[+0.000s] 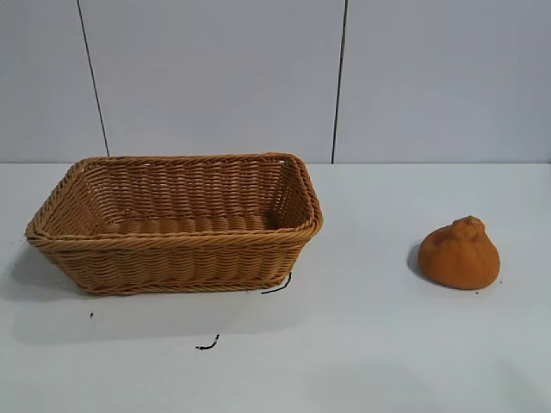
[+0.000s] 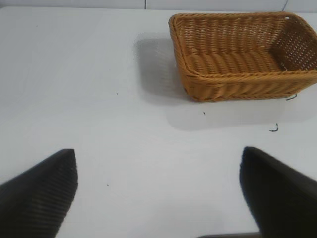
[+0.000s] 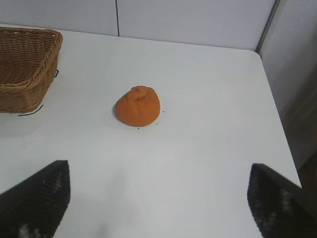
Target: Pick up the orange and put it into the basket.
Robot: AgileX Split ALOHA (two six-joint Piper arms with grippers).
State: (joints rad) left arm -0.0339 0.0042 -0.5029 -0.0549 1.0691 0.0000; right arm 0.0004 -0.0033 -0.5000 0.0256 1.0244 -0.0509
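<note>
Task not yet begun, judging by the layout. The orange (image 1: pixel 459 254) sits on the white surface (image 1: pixel 370 344) at right of the exterior frame, well apart from the basket (image 1: pixel 176 224) at left; the basket looks empty. Right gripper (image 3: pixel 158 203) hovers short of the orange with jaws spread wide, holding nothing. Left gripper (image 2: pixel 158 193) hangs over bare surface with the basket ahead, jaws likewise wide and empty. Remaining: approach, grasp, carry, release into the basket. Two small dark scraps (image 1: pixel 207 344) lie near the basket's front; nothing stands between orange and basket.
</note>
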